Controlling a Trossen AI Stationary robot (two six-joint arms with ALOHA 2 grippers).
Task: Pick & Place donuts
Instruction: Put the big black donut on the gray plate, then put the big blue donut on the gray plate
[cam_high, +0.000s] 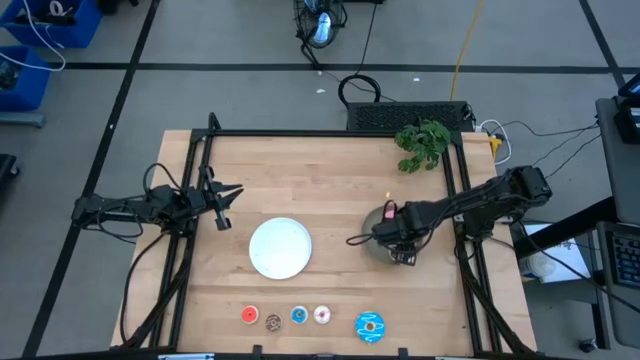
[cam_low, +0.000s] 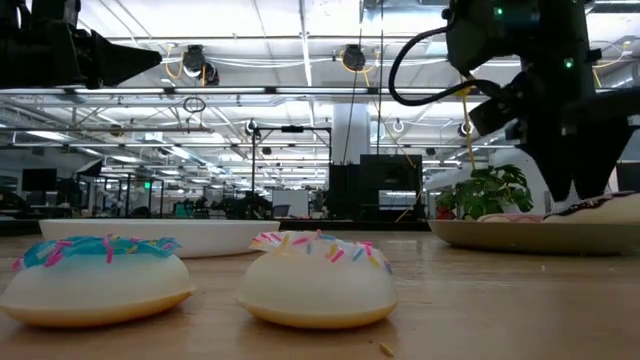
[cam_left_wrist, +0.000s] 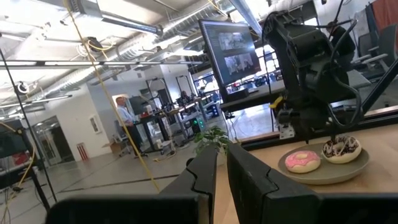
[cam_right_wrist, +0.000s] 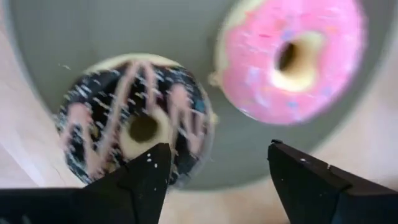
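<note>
We see the right gripper (cam_right_wrist: 211, 180) hanging with its jaws apart and empty just above a smooth grey plate (cam_right_wrist: 205, 124) at about four o'clock on the pale wooden counter (cam_high: 330, 170). On that plate lie a chocolate donut (cam_right_wrist: 134, 121) with pale pink drizzle and, close beside it, a glossy pink donut (cam_right_wrist: 292, 59), both flat with their holes facing up. A round white plate (cam_high: 280, 247) sits near the counter's centre. Along the six o'clock edge runs a row of rings, all flat: tiny red donut (cam_high: 250, 315), brown donut (cam_high: 273, 322), small blue donut (cam_high: 299, 316), white-pink donut (cam_high: 322, 316), then a larger blue sprinkled donut (cam_high: 370, 325). The left gripper (cam_high: 222, 205) waits at nine o'clock, fingers (cam_left_wrist: 249, 180) nearly together, holding nothing.
</note>
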